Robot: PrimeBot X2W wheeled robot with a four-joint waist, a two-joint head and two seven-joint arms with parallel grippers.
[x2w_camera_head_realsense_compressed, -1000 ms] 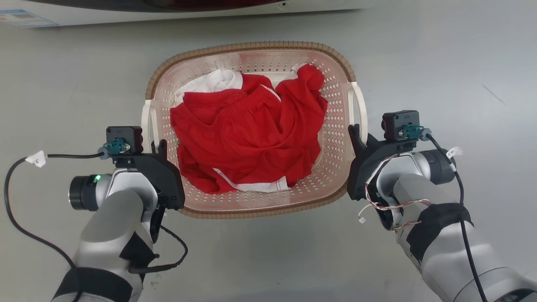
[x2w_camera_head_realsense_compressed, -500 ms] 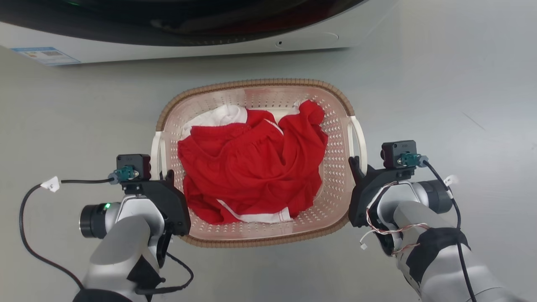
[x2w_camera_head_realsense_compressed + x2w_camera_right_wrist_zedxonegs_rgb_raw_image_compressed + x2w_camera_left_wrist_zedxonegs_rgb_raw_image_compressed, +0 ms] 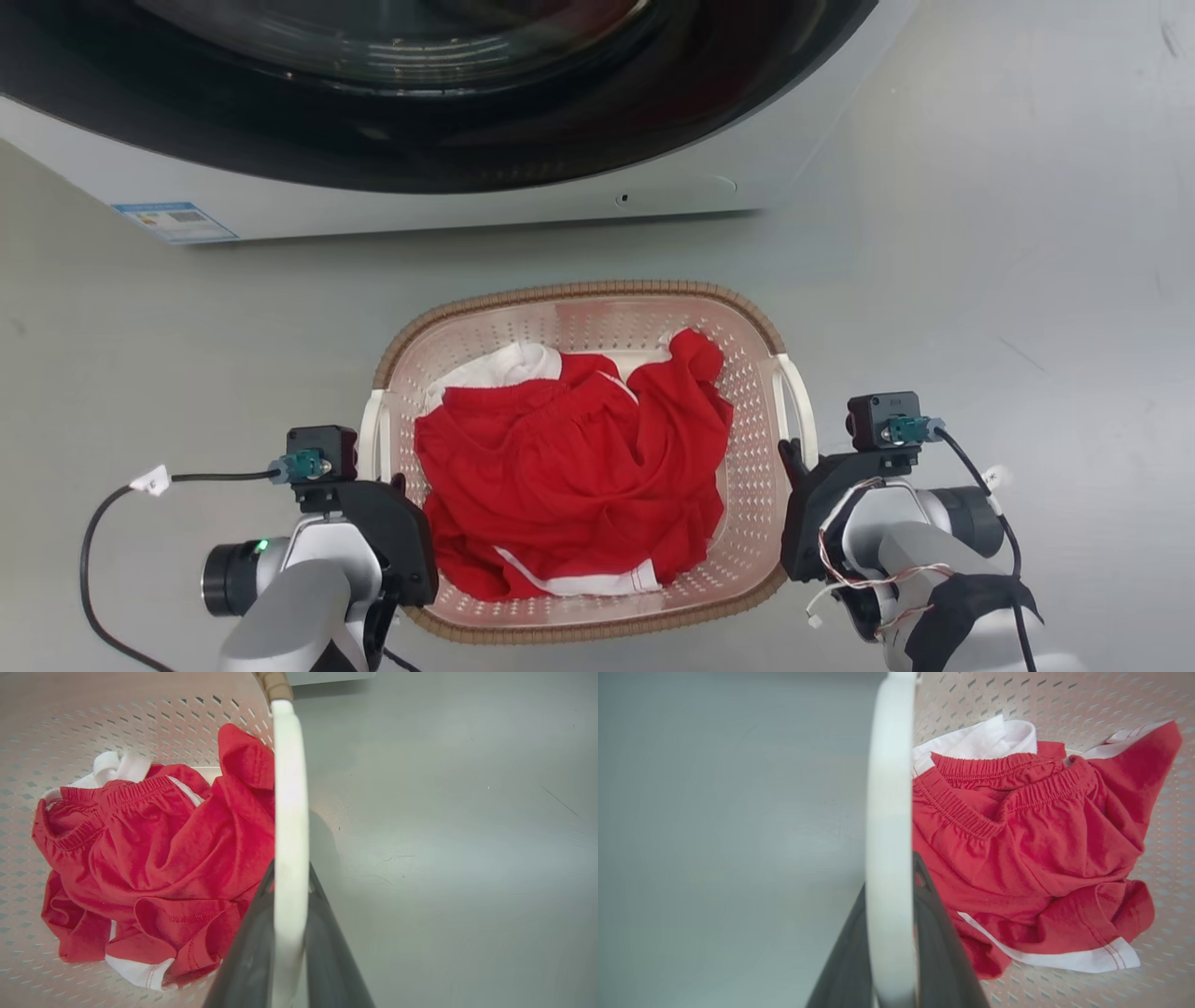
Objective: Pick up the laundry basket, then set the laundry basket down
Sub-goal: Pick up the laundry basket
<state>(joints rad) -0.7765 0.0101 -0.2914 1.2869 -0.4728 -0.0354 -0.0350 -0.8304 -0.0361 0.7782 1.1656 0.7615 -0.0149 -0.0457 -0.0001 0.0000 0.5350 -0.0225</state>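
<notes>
1. My left claw (image 3: 891, 891) is gripping the white left handle (image 3: 889, 802) of the laundry basket (image 3: 579, 291), with one dark finger pressing on each side of the bar.
2. My right claw (image 3: 289, 882) is clamping the white right handle (image 3: 289, 788) the same way, with its fingers straddling the bar.
3. The basket is sitting between my two arms, with its brown woven-look rim facing up.
4. Inside it, red shorts (image 3: 579, 467) with an elastic waistband and white trim are lying crumpled, partly covering a white garment (image 3: 499, 364) at the far left.
5. The grey floor (image 3: 980, 299) is spreading out beneath; I cannot tell whether the basket is touching it.
6. A front-loading washing machine (image 3: 653, 191) is standing near the far rim, showing its dark round door.
</notes>
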